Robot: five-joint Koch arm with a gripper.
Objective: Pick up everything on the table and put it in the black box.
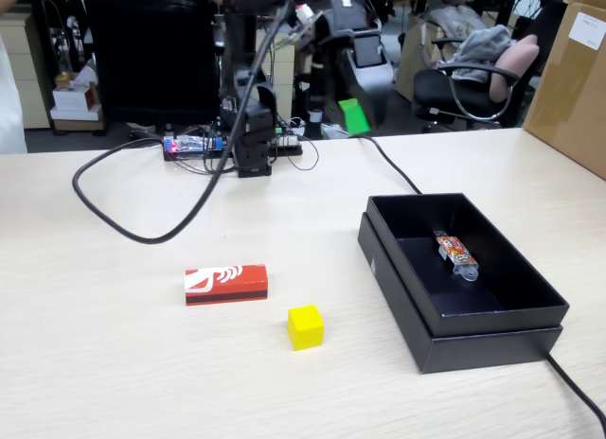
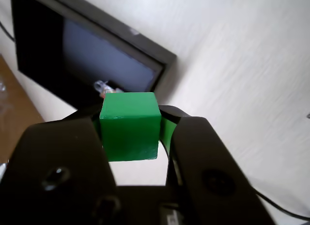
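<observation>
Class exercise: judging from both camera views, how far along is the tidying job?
Done: none of the three blocks lies in the black box, only a wrapped packet. In hand: the tool grips the green cube. Left: the red block and yellow cube on the table.

Office or lab workspace. Pale wood-grain desk surface [image 1: 114, 363] up front, open room behind it. Black swivel office chair [image 1: 469, 89] with clothing draped over it at the back right, brown cardboard carton [image 1: 573, 75] at the right edge. Large dark office chair stands at the back left, with shelving and small boxes [image 1: 76, 98] beside it on the floor. Electronics board with a red light [image 1: 189, 146] and thick black cables [image 1: 142, 221] lie on the surface by the arm base [image 1: 254, 141]. Cluttered desks further back. Indoor lighting, no kitchen or home fittings visible.
</observation>
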